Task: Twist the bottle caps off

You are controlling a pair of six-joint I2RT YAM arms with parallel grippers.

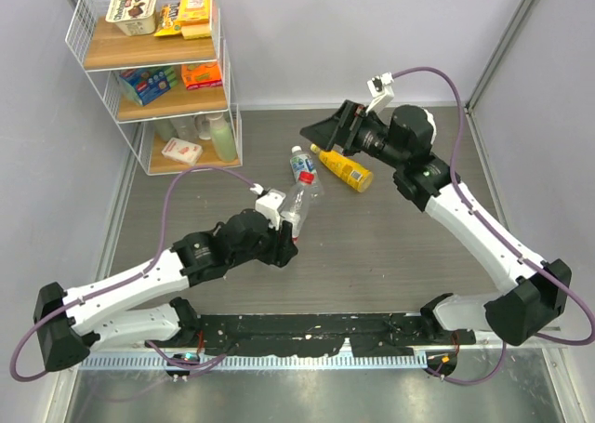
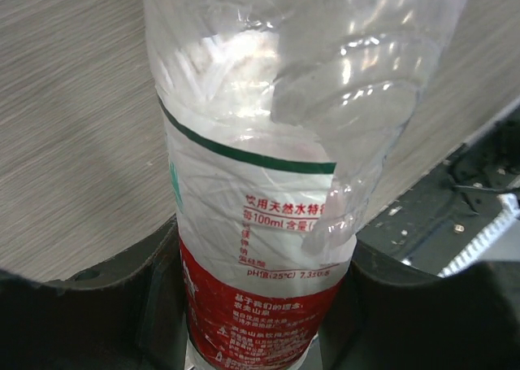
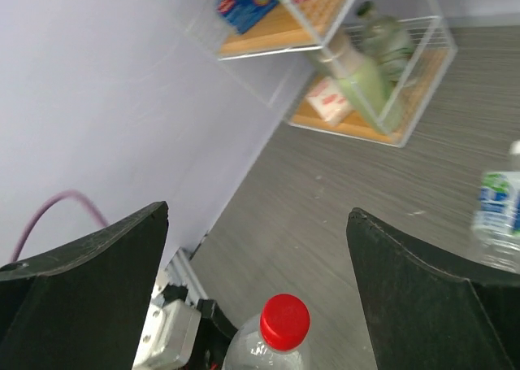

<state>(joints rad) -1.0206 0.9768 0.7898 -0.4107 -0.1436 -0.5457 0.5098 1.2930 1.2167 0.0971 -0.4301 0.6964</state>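
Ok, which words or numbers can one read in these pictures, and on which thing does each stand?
"饮用天然水": white part of the label on the red-label bottle.
"100ml": same label, next line.
"pH值(25°C) 7.3": same label, just above the red band; the characters after it are unclear.
White print on the red band: too small to read.
Label of the blue-white bottle, shelf packages: too blurred to read.

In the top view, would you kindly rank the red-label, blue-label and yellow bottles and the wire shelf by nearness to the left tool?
1. Red-label bottle, held in the left tool.
2. Blue-label bottle, just beyond.
3. Yellow bottle, farther right.
4. Wire shelf, far-left corner.
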